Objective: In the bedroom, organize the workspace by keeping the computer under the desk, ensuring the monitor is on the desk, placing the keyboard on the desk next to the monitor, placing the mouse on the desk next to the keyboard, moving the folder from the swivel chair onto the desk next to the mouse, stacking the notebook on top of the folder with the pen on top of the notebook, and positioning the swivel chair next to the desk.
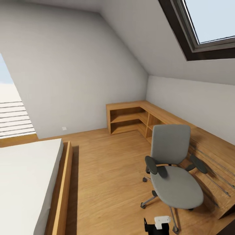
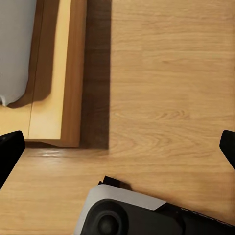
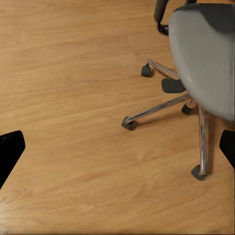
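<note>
One chair: swivel chair (image 1: pixel 173 166), seat bare, at 4 o'clock on the wood floor (image 1: pixel 104 176).
Beside it: light wood cabinet (image 1: pixel 209 153).
One bed (image 1: pixel 26 182): 8 o'clock.
One skylight (image 1: pixel 209 23): 1 o'clock.
Left gripper (image 2: pixel 117 147): fingers spread, grasping nothing.
Right gripper (image 3: pixel 117 147): released, over floor near chair base.

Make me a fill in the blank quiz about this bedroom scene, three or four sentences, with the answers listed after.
1. The seat of the swivel chair is upholstered in the colour ____.
2. The swivel chair stands beside a low cabinet made of light ____.
3. Set into the sloped ceiling above the chair is a dark-framed ____.
4. The bed stands on the ____ side of the head view.

Missing words: grey; wood; skylight; left
</note>
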Motion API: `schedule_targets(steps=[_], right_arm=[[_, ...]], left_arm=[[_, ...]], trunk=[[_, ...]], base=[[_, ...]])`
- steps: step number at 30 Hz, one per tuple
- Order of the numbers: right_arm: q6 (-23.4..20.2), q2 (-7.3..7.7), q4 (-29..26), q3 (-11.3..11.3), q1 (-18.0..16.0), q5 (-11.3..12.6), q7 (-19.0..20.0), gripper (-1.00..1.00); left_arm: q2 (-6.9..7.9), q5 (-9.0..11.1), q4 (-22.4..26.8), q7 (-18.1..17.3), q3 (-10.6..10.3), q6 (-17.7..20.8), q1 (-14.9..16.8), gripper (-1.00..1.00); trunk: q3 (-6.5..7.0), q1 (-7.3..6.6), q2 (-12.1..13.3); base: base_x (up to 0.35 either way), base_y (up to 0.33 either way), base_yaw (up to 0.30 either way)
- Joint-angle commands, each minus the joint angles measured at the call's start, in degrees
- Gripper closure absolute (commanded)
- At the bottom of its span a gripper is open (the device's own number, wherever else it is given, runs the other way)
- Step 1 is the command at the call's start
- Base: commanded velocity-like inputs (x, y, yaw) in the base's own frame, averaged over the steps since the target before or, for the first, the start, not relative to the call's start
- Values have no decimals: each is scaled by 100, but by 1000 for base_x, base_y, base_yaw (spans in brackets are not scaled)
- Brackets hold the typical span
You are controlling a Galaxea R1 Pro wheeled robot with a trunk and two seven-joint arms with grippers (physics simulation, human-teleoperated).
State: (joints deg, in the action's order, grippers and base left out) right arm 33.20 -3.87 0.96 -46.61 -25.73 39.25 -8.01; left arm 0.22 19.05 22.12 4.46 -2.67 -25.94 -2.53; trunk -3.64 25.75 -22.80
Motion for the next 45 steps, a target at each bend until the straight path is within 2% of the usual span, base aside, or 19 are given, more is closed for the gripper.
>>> schedule_targets(steps=[1, 9, 14, 19, 27, 31, 38, 45], right_arm=[[3, 28, 13, -54, 4, -2, -42, -100], [-22, 212, 30, -61, 89, -5, -48, -100], [8, 265, 28, -60, 307, -7, -50, -100], [102, 397, 27, -64, 496, -12, -31, -100], [884, 502, 27, -75, 667, -29, -1, -100], [1118, 558, 27, -76, 744, -98, 19, -100], [1684, 809, 32, -77, 895, -184, 130, -100], [1924, 877, 35, -79, 1121, -197, 318, -100]], left_arm=[[3, 2, 12, 47, -28, -8, -2, -100], [8, 5, 12, 47, -24, -8, -2, -100], [5, 9, 12, 52, -29, -8, -2, -100], [4, 10, 12, 54, -31, -8, -2, -100], [-6, 11, 22, 60, -29, -8, -2, -100], [-10, 10, 25, 62, -14, -8, -2, -100], [-3, 10, 23, 59, 3, -13, -2, -100], [3, 11, 27, 56, 11, -21, -2, -100]], trunk=[[-11, 4, -12], [-11, 4, -12], [-11, 4, -12], [-11, 4, -12], [-11, 4, -12], [-11, 4, -12], [-11, 4, -12], [-11, 4, -12]], base=[[0, 0, 0], [0, 0, 0], [0, 0, 0], [0, 0, 0], [0, 0, 0], [0, 0, 0], [0, 0, 0], [0, 0, 0]])
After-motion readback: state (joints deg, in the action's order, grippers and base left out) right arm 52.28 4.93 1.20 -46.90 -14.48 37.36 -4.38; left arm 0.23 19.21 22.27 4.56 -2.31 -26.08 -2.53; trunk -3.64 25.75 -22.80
